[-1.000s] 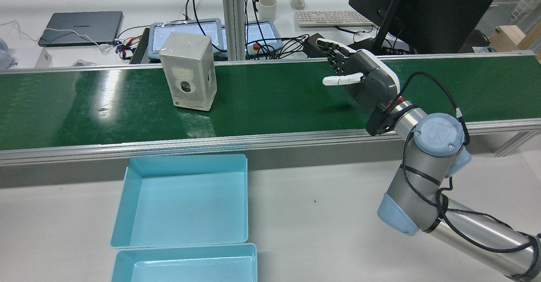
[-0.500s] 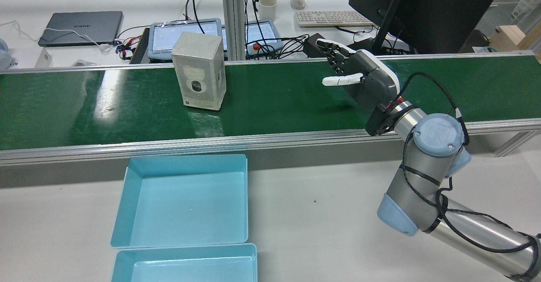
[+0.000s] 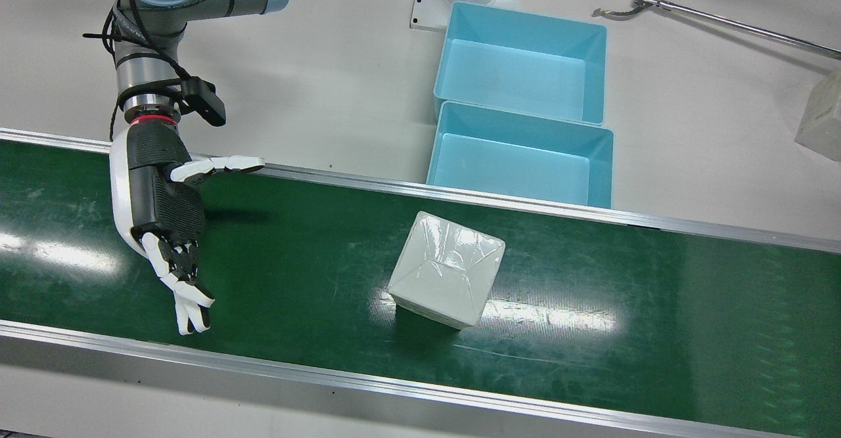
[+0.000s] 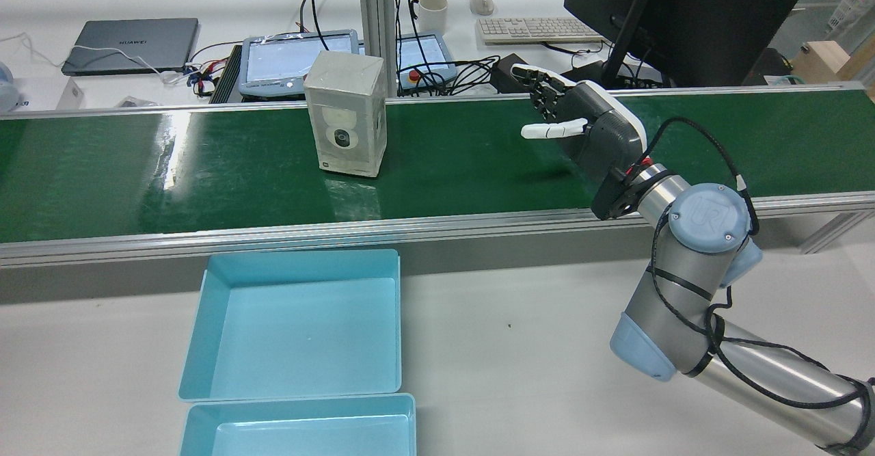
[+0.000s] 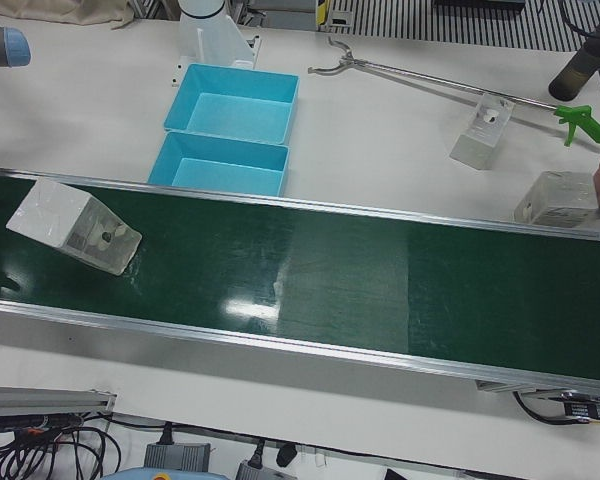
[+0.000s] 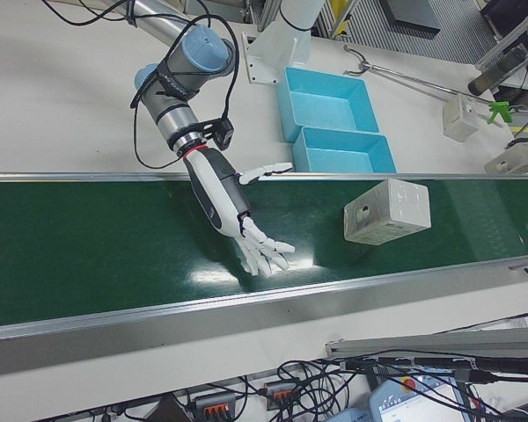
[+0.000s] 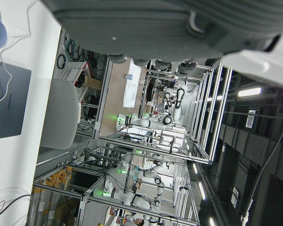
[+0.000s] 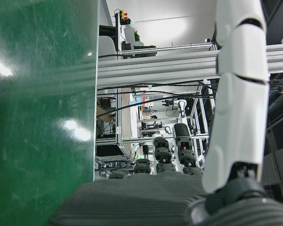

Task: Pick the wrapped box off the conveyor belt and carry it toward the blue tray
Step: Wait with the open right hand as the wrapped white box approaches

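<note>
Since a second ago the wrapped box [image 4: 345,114] has ridden rightward along the conveyor belt [image 4: 102,176], standing upright around the middle of its width and now closer to the right hand [image 4: 584,124], though still well apart from it. That hand has not shifted: it waits over the belt, fingers spread, holding nothing. The blue tray [image 4: 297,325] sits empty beside the belt's near edge. The left hand [image 7: 179,23] shows only in its own camera; its fingers cannot be judged. The grasp seems near.
</note>
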